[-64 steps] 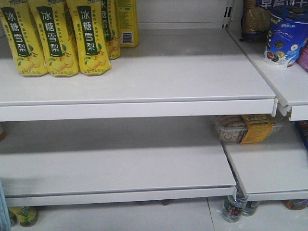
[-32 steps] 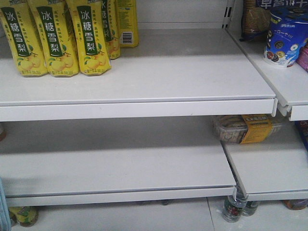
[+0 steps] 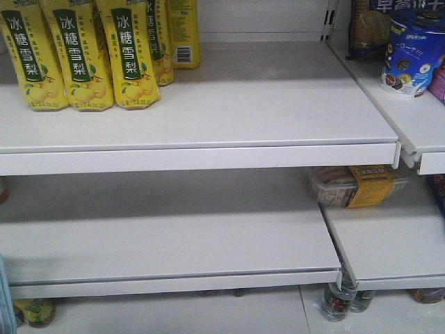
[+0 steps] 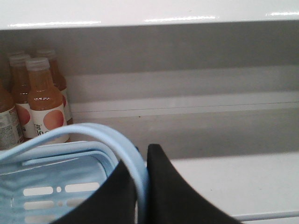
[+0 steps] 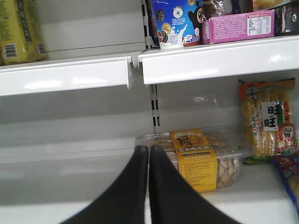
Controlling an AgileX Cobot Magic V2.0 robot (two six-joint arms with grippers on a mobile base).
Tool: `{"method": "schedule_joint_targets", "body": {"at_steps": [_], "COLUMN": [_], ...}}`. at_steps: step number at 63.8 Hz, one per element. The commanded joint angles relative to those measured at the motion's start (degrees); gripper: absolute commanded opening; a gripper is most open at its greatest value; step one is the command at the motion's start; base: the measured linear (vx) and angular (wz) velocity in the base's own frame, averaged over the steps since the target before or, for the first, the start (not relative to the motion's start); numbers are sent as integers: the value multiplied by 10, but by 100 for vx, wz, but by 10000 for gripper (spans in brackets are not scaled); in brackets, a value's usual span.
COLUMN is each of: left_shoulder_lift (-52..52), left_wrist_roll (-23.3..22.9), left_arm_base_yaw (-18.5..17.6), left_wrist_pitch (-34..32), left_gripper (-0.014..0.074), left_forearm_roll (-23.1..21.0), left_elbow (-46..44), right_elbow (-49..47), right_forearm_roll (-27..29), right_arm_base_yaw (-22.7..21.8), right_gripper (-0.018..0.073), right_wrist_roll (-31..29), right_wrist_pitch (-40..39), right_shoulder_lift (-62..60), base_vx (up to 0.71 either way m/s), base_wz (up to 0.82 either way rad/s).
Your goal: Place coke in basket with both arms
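We carry the light blue basket (image 4: 56, 186), its handle (image 4: 126, 154) clamped in our left gripper (image 4: 141, 186); our right gripper (image 5: 148, 186) is pressed closed, empty. The coke is in no view; next we must find it

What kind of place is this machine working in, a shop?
Most likely a small shop or a mock one: white metal display shelves carry rows of identical yellow pear-drink bottles, a clear plastic box of biscuits with a yellow label, and a light blue plastic shopping basket.
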Motion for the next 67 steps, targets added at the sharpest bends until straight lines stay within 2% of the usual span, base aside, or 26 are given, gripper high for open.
{"method": "schedule_joint_targets", "body": {"at_steps": [1, 67], "left_shoulder_lift": [-11, -11], "left_wrist_roll": [22, 22], "left_arm_base_yaw": [1, 1], "left_wrist_pitch": [-84, -84], "left_gripper": [-6, -6], "left_forearm_roll": [20, 20], "left_elbow": [0, 0], "right_elbow": [6, 6], "right_forearm_roll": [-6, -6], "right_arm_base_yaw": [-1, -1], "right_gripper": [-5, -5], "right_wrist_roll": [-2, -2], "right_wrist_pitch": [-43, -43], "right_shoulder_lift": [-11, -11], "base_vx": [0, 0], "base_wz": [0, 0]}}
